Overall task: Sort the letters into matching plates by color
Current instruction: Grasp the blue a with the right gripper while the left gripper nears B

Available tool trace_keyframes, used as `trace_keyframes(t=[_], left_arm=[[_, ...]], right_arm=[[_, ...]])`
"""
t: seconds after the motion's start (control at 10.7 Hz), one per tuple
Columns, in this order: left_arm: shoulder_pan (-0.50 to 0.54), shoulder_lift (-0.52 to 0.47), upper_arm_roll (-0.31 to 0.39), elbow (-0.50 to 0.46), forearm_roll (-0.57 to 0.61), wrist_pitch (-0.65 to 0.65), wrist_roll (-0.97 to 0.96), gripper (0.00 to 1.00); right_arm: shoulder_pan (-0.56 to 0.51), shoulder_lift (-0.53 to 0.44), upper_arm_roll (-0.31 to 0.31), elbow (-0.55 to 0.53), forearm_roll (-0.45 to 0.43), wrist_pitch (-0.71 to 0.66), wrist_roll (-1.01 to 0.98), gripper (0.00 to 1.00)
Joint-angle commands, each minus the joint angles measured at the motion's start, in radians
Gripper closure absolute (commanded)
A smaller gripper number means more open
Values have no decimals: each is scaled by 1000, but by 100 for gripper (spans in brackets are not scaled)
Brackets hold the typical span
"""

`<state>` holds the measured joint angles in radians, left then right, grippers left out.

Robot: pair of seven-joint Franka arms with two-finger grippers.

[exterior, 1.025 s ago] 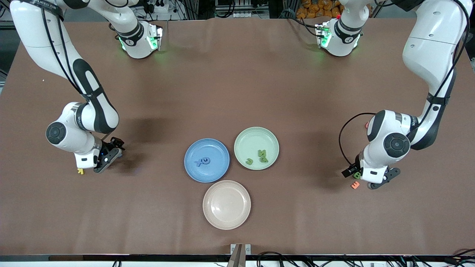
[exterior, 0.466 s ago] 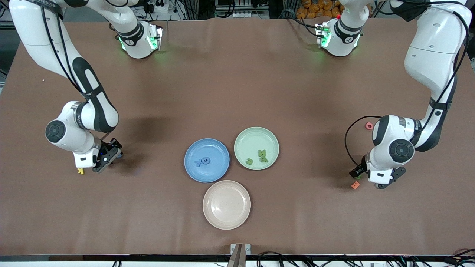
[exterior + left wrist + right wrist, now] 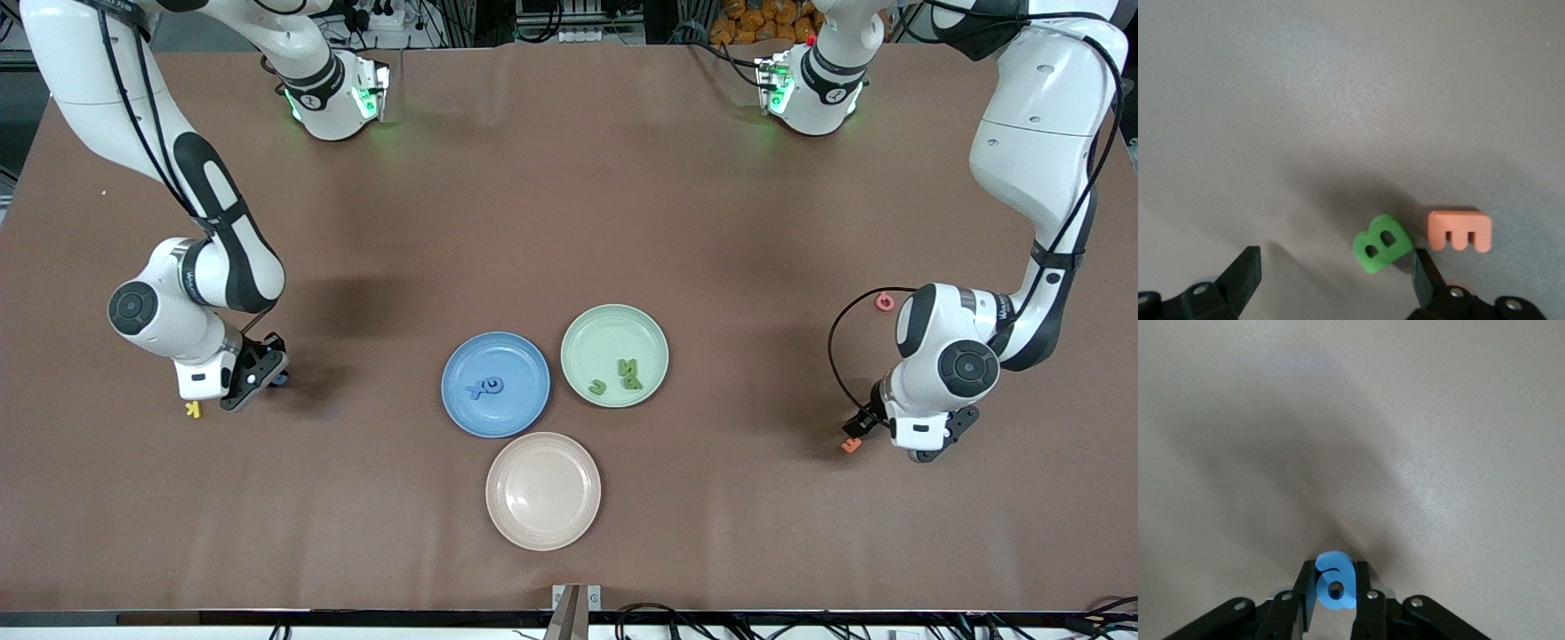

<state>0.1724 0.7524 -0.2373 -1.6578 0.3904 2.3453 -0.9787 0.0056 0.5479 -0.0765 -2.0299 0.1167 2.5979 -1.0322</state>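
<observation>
The blue plate [image 3: 516,413] holds two blue letters [image 3: 487,387]. Beside it, the pale green plate [image 3: 605,333] holds three green letters [image 3: 622,375]. Toward the right arm's end of the table, my right gripper [image 3: 271,378] [image 3: 1335,587] is low on the table, shut on a blue letter "a" [image 3: 1335,580] that lies flat between its fingers. Toward the left arm's end, my left gripper [image 3: 876,422] [image 3: 1336,273] hangs open over a green letter "B" [image 3: 1382,243]. The B lies flat between the jaws, close to one finger, and is hidden in the front view.
An orange "E" [image 3: 1460,231] [image 3: 852,445] lies just outside the left gripper's finger, next to the B. A pink letter [image 3: 884,302] lies by the left arm. A yellow "K" [image 3: 191,410] sits beside the right hand. A beige plate [image 3: 543,491] lies nearest the front camera.
My right gripper has shut on the blue letter. The left arm has shifted toward the front camera, covering the green B and uncovering the pink letter.
</observation>
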Motion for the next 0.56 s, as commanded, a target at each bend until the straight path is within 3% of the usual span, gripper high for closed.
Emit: trace_keyframes(t=[0.0,0.28,0.47], left_arm=[[-8,30,1,47,-11,11,-18,0],[2,25,1,49,-11,20,316,0],[1,27,1,41,-13,19,399,0]], right_arm=[[11,0,6,-35,0,19,4,80],[25,-11,8,-10,3,4,85,80],[50,-11,8,16,4,2,186,80]])
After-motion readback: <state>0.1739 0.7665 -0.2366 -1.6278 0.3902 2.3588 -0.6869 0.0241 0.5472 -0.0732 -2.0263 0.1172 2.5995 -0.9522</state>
